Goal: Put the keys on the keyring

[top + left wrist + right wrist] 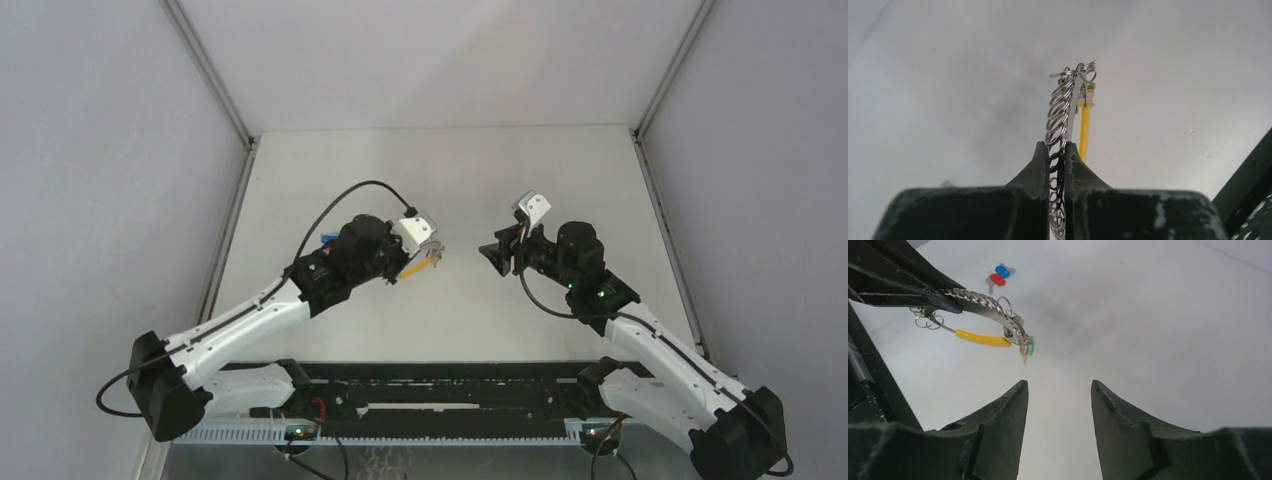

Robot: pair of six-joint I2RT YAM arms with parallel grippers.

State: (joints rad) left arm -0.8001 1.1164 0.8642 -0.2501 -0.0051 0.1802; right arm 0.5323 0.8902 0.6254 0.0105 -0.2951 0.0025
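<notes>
My left gripper is shut on the keyring and holds it above the table. In the left wrist view the silvery chain is pinched between the closed fingertips of the gripper, with the yellow tab beside it and small rings at the top. My right gripper is open and empty, facing the left one across a short gap. In the right wrist view the keyring hangs ahead and to the left of the open gripper. The blue-headed key and the red-headed key lie together on the table beyond.
The keys show as a small blue spot beside the left arm in the top view, partly hidden. Grey walls enclose the white table on three sides. A black rail runs along the near edge between the arm bases.
</notes>
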